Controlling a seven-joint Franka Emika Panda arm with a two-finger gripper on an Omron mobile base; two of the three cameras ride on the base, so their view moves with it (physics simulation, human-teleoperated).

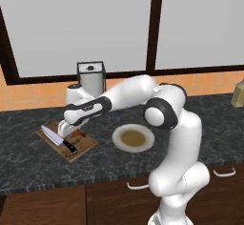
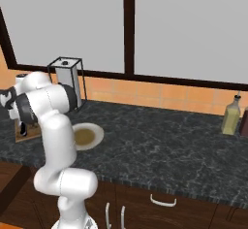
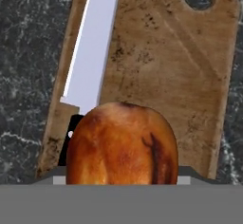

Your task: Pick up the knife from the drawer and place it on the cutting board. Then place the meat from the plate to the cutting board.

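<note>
Hand view | gripper pinching meat over cutting board; knife lengthwise along board, handle nearest camera

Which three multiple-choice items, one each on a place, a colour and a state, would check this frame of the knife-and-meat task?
1. Where does the chef's knife with the silver blade and black handle lie?
A. On the brown wooden cutting board
B. On the round plate
C. On the bare counter

2. What colour is the centre of the round cream-white plate?
A. Green
B. Tan-brown
C. Blue

3. What is the state of that plate?
A. It carries the meat
B. It carries the knife
C. It carries nothing

Answers:
1 A, the left base view and the hand view show the knife flat along one side of the board.
2 B, both base views show it.
3 C, the glossy reddish-brown meat is at the gripper over the board.
</note>
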